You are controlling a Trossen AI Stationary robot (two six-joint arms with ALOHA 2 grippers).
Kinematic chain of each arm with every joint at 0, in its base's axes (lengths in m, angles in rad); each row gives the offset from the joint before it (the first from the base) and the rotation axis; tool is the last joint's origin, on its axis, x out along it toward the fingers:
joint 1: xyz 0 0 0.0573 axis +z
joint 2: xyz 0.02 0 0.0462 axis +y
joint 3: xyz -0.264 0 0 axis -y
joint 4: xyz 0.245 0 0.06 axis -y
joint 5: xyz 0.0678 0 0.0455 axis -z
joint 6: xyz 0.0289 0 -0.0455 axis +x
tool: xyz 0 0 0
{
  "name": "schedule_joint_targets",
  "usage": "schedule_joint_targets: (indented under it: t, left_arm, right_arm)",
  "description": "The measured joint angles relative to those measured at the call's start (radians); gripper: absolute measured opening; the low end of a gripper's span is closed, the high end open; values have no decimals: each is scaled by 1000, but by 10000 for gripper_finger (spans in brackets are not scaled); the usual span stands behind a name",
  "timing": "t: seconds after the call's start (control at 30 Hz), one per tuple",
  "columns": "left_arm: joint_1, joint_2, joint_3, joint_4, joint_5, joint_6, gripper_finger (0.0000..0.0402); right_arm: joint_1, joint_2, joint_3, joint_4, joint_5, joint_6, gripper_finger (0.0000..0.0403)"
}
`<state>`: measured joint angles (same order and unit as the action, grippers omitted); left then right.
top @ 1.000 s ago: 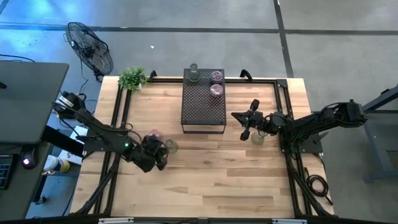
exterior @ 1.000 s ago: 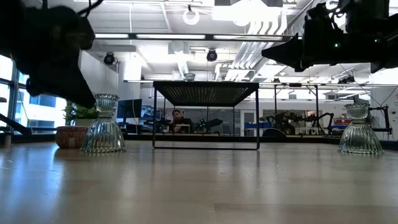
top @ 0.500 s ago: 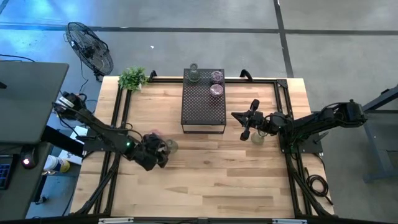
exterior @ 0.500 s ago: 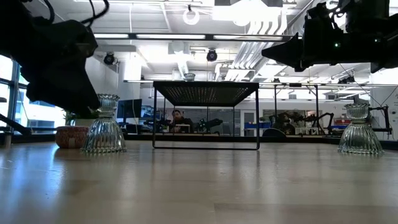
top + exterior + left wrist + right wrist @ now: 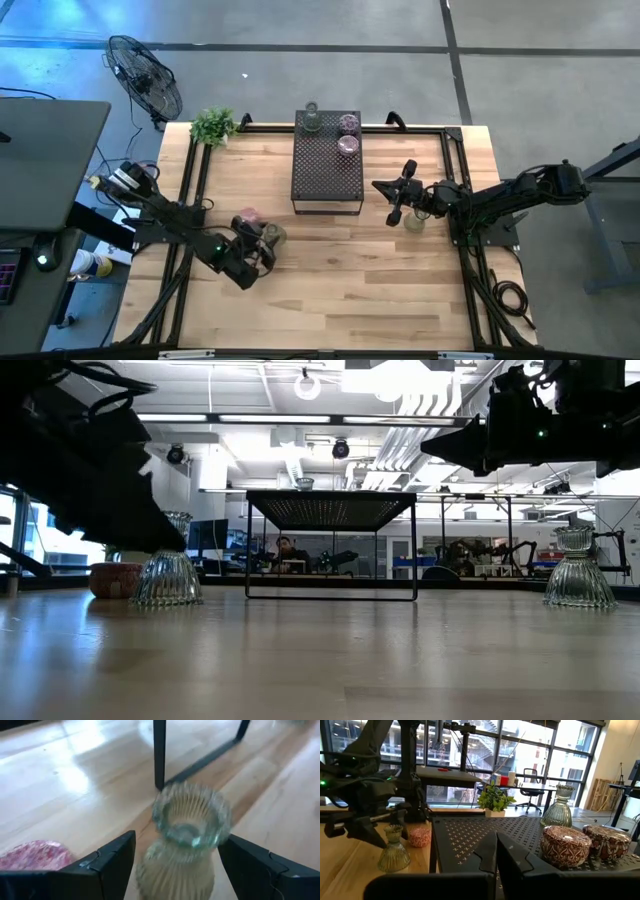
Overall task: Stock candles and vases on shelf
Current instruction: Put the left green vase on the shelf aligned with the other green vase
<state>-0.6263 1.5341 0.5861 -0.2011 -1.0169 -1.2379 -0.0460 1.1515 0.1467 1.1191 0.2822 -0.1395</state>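
Left gripper (image 5: pixel 175 870): fingers spread, vase (image 5: pixel 185 840) between them, untouched. Right gripper (image 5: pixel 393 200): fingers closed, empty, beside shelf (image 5: pixel 327 160).

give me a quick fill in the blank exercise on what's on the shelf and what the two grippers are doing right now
1. The shelf carries two candles and ___ vase.
2. The open left gripper has a glass ___ between its fingers.
3. Beside that vase on the table sits a pink ___.
4. The right gripper is ___, and waits above another vase.

Missing words: one; vase; candle; shut
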Motion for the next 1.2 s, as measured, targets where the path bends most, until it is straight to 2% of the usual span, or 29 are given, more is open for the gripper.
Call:
schedule_joint_targets:
  t: [0.2,0.47,0.57,0.67,0.83,0.93,1.03,1.2]
  left_arm:
    - [41,19,0,90,-37,0,256]
    - [57,16,0,160,-40,82,152]
    - [57,-5,5,149,-35,114,153]
    - [57,-62,42,111,-14,214,153]
    - [80,-234,155,-88,25,323,153]
    - [111,-349,187,-142,71,430,153]
    - [191,-461,186,-143,179,571,153]
    - [479,-552,186,-4,430,838,153]
  right_arm:
    - [0,0,0,0,0,0,0]
    - [0,0,0,0,0,0,0]
    - [0,0,0,-1,0,0,0]
    - [0,0,0,-2,0,0,0]
    - [0,0,0,-5,0,0,0]
    - [0,0,0,-7,2,0,0]
    - [0,0,0,-8,4,-1,0]
    - [0,0,0,-2,7,-11,0]
